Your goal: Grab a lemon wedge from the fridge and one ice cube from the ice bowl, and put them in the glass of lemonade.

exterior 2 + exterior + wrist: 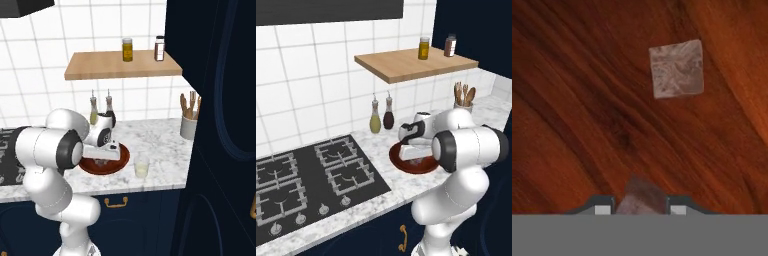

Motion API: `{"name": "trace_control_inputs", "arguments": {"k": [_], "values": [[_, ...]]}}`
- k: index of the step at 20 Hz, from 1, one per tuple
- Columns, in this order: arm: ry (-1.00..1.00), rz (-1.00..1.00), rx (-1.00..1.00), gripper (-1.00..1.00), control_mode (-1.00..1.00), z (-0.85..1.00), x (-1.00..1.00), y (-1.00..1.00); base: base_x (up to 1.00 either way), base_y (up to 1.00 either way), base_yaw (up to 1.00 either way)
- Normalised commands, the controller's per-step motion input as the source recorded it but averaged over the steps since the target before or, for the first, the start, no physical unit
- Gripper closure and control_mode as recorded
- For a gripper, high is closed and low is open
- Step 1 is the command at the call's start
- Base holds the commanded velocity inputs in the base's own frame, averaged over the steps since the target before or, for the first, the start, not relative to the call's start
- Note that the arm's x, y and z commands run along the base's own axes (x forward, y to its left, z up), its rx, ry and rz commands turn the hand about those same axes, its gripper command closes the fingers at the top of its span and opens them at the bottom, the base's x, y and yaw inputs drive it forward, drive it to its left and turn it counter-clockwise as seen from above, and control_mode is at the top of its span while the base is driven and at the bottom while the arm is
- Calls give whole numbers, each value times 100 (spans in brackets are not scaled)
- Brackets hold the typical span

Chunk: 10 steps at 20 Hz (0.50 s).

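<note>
Ice cube point(643, 199) sits between the two dark tips of the pincer point(640, 207) at the bottom of the hand view, tips close on either side; a firm pinch cannot be told. Second whitish cube point(677, 68) lies apart on the reddish-brown floor of the ice bowl point(121, 161). Bowl rests on the marble surface point(165, 145), hand lowered into it. Glass of lemonade point(142, 166) stands just beside the bowl's rim, toward the surface's front edge.

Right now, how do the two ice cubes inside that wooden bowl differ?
One ice cube lies free on the bowl's floor, fully in sight; the other cube sits between the gripper's fingertips, partly hidden. The free one looks paler. Both are small and translucent.
</note>
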Motion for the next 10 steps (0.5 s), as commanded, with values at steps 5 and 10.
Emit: {"name": "trace_control_inputs", "arguments": {"k": [5,10], "values": [[0,0,-1,100,-100,86,-32,-17,0,0,0],[-4,0,-4,100,-100,89,-37,-65,0,0,0]]}}
